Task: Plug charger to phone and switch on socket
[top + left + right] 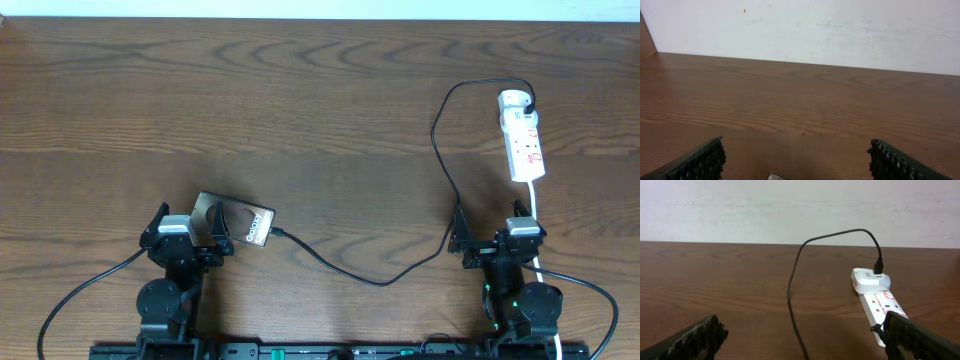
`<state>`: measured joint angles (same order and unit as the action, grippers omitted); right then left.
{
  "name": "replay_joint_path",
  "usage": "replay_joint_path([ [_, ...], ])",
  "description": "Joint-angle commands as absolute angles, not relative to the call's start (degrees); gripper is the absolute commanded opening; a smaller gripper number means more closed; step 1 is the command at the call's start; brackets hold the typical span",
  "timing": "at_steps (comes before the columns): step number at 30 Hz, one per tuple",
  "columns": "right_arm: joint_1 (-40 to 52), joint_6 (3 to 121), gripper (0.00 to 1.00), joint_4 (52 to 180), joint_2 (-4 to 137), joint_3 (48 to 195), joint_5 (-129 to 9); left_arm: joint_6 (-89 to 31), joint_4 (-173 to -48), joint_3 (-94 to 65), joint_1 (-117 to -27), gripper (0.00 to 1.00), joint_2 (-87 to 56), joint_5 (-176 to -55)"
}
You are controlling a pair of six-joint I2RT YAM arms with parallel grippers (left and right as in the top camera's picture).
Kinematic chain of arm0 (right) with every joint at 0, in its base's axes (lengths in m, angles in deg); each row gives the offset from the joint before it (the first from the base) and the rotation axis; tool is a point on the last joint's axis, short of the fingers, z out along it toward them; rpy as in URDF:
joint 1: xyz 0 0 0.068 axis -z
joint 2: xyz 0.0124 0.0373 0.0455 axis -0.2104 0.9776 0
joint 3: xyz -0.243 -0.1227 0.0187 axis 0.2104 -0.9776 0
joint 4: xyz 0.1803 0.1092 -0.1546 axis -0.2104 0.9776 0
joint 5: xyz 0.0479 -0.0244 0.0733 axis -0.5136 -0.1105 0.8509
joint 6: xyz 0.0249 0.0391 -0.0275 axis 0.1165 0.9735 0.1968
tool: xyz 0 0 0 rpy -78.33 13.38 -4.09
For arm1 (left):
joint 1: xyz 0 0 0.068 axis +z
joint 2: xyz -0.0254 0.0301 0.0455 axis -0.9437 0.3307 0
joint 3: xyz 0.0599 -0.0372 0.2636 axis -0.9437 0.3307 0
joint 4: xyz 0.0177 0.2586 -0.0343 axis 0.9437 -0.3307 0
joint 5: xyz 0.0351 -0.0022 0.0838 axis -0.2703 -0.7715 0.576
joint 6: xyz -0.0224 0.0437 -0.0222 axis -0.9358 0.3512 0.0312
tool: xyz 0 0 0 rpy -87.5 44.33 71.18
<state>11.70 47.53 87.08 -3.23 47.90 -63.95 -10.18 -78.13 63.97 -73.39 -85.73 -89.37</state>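
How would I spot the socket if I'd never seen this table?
On the wooden table, right side, beyond the right gripper, lies the socket, a long white strip. Red markings set it apart from the white charger plugged into its far end.

Grained wooden table (300, 110), glossy-screened phone (238, 222), smooth white plastic socket (522, 135)

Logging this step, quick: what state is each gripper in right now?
Left gripper: open, holding nothing.
Right gripper: open, holding nothing.
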Motion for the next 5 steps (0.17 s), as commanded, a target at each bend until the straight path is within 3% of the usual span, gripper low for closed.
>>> replay_joint_path([
  [1, 11.35, 47.16, 0.99, 87.36, -3.78, 47.84, -64.47, -9.20, -80.54, 64.87, -73.52, 0.90, -86.08, -88.61],
  [5, 11.35, 47.16, 0.99, 87.34, -3.78, 47.84, -64.47, -9.20, -80.54, 64.87, -73.52, 0.90, -86.08, -88.61],
])
